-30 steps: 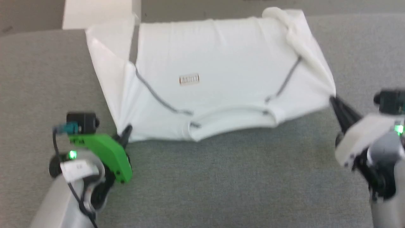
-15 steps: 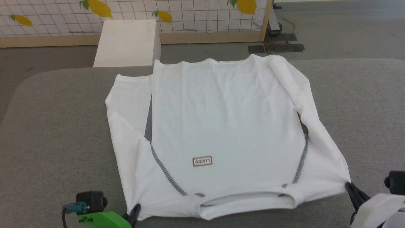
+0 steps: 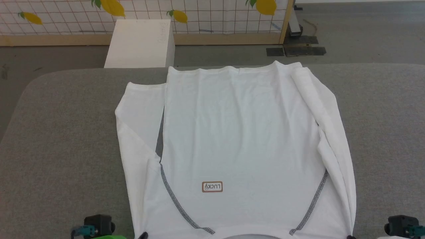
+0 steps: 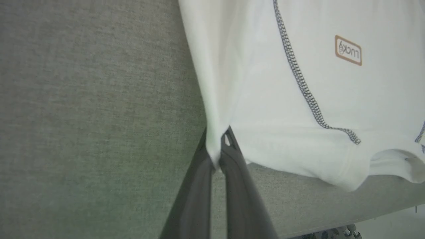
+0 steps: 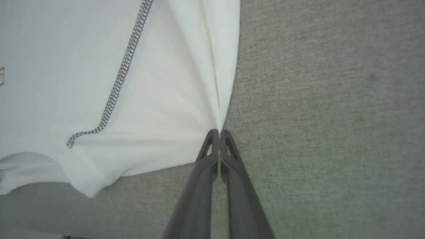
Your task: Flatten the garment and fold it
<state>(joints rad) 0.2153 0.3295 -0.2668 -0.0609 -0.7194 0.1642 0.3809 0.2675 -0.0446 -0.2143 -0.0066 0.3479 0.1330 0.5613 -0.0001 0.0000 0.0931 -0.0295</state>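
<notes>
Flattening mostly done, folding not started, as I read it; garment (image 3: 239, 139) lies face up on the grey bench (image 3: 59, 132), collar end toward me, hem at the far end; LUCKY label (image 3: 212, 187) reads upside down from the head view.

Left fingers (image 4: 237, 172) are closed on the left shoulder corner, white cloth pinched between the tips; right fingers (image 5: 204, 179) are closed on the right shoulder corner, cloth fanning out in tension creases from the tips.

Body panel looks smooth, only faint lengthwise ripples; both sleeves are not laid out: left sleeve (image 3: 139, 109) lies up alongside the body with a strip of bench showing between, right sleeve (image 3: 327, 113) is lapped over the body's side edge. Left to do: settle the sleeves, then all the folds.

Edges: hem sits right at the bench's far edge, no spare room there; collar end lies near the bench's near edge, which the wrist views show just beyond the neckline; further pull my way risks cloth sliding off. Bare bench well clear on both sides, good room for side folds; white box (image 3: 141, 43) stands beyond the far edge, apart from the hem.
</notes>
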